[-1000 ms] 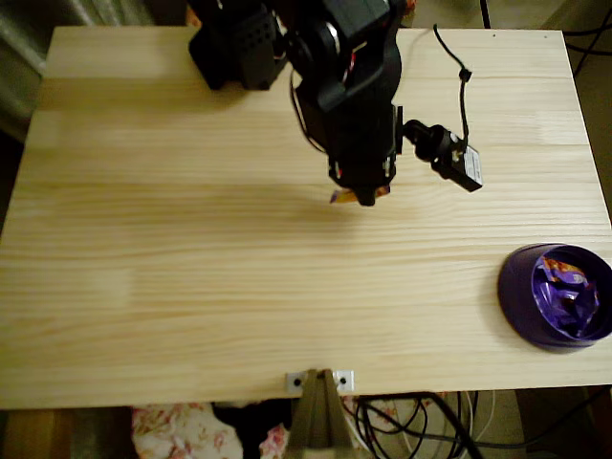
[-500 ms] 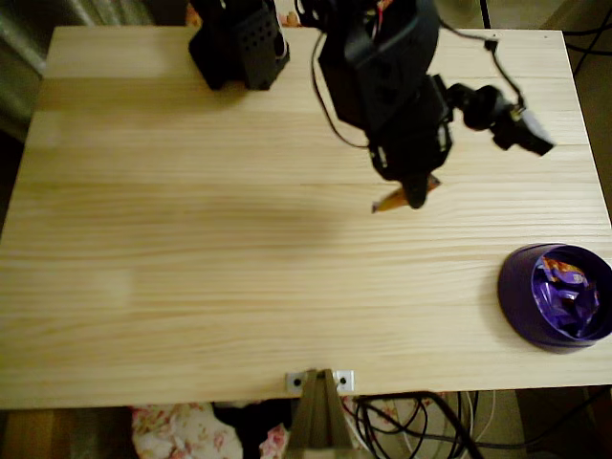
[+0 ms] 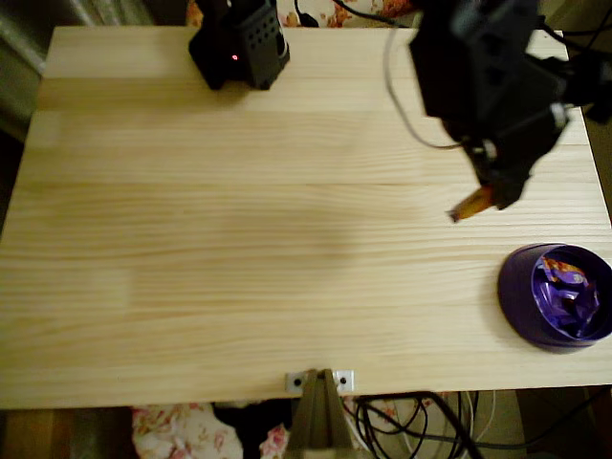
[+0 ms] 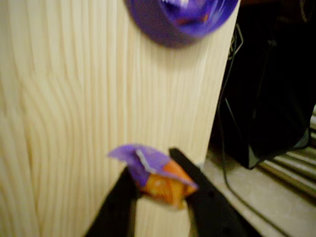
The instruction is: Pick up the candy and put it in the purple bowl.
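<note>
We see the gripper (image 4: pixel 160 197) clenched around the candy (image 4: pixel 157 177), carrying it above the table (image 3: pixel 191 239) toward the purple bowl (image 3: pixel 521 306), which already holds similar wrapped sweets.

In the wrist view the purple bowl (image 4: pixel 180 19) is blurred and cut off by the top edge; overhead, the arm hides only one end of the candy (image 3: pixel 469 204).

Pale pine plank table (image 3: pixel 191 239) with lengthwise grain, warmly lit. Small metal bracket (image 3: pixel 319 381) at near edge. Tangled black cables (image 3: pixel 421 426) and floral patterned cloth (image 3: pixel 182 430) below.
</note>
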Robot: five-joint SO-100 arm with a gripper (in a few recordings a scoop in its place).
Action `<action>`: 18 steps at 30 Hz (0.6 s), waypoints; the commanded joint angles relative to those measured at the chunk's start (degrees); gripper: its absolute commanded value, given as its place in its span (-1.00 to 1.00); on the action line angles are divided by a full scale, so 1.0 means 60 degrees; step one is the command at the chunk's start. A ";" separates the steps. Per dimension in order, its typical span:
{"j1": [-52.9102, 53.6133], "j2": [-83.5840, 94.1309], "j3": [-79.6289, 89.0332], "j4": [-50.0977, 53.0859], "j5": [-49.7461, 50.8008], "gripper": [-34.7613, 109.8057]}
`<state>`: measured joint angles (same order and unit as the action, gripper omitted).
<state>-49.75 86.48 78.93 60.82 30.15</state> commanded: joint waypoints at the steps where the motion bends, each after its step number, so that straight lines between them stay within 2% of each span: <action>1: -0.0308 -0.0410 -0.2593 0.0366 -0.0044 -0.45; 6: -0.0645 -0.1143 -0.3896 0.0601 -0.0117 -0.45; 18: -0.1201 -0.1875 -0.4937 -0.0015 -0.0117 -0.45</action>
<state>-55.37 73.74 57.04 61.79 29.00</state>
